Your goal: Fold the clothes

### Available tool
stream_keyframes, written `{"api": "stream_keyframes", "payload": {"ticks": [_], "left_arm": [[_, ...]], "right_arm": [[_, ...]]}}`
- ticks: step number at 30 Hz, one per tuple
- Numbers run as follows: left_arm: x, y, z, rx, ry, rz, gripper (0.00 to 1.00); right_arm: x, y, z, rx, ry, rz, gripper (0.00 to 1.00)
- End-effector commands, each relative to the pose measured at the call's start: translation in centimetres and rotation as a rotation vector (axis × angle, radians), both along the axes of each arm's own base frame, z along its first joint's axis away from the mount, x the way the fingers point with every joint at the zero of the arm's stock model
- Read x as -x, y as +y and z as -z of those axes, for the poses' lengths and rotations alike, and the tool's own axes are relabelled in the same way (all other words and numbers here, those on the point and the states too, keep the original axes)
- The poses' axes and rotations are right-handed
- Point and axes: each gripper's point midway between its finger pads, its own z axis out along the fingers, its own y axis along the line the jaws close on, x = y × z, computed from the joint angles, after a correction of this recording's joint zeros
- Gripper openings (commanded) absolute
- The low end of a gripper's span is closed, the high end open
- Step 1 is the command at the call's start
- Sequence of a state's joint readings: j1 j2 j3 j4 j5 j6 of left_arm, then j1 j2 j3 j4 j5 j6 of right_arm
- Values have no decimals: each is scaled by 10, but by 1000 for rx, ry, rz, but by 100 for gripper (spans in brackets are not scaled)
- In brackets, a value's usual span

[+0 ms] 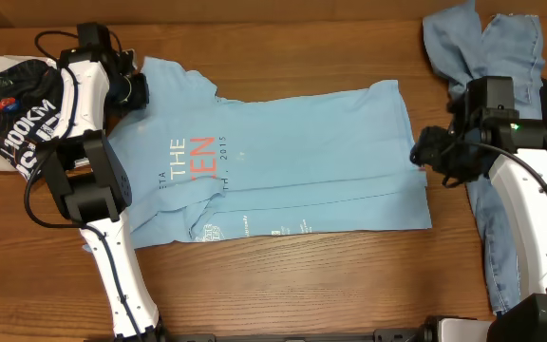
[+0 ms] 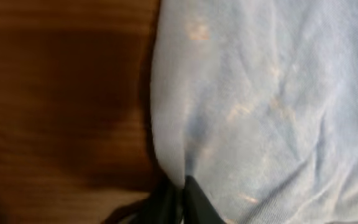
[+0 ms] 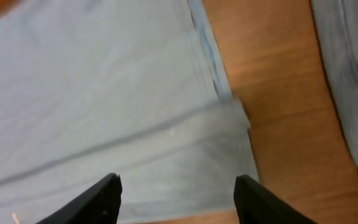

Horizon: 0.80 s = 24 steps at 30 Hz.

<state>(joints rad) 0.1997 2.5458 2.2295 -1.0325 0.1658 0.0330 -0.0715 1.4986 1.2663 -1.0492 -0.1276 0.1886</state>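
Pinching T-shirt [image 1: 292, 152] edge with closed left fingers [image 2: 199, 203], right fingers [image 3: 98, 200] spread wide over hem corner.

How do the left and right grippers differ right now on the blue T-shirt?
The left gripper is shut, pinching the edge of the T-shirt; the right gripper is open, holding nothing. The left gripper is at the sleeve end; the right gripper is at the hem end. Both sit at the shirt's edge.
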Motion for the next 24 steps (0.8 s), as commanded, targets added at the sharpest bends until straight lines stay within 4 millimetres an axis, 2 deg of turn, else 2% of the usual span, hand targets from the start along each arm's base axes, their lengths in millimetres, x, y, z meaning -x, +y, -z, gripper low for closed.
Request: {"api": "stream_keyframes", "payload": {"ticks": [1, 3, 6, 9, 12, 15, 21, 24], "left_arm": [[12, -8, 16, 30, 72, -14, 6], [19, -8, 12, 44, 103, -56, 4], [25, -11, 3, 63, 119, -76, 4], [29, -16, -5, 85, 129, -73, 5], [37, -17, -5, 91, 160, -77, 6], [43, -19, -5, 94, 186, -77, 6], [50, -23, -5, 99, 217, -72, 7], [53, -24, -5, 100, 229, -72, 7]], "right_arm": [[-21, -1, -14, 7, -102, -13, 62], [-40, -3, -16, 13, -161, -13, 62], [-65, -4, -3, 12, -195, -14, 62], [-86, -1, 23, -6, -194, -44, 63], [-110, 1, 53, -10, -200, -81, 73], [-135, -1, 76, -6, -224, -83, 73], [-184, -4, 97, 12, -346, -94, 75], [-202, -2, 102, 1, -389, -112, 81]]}}
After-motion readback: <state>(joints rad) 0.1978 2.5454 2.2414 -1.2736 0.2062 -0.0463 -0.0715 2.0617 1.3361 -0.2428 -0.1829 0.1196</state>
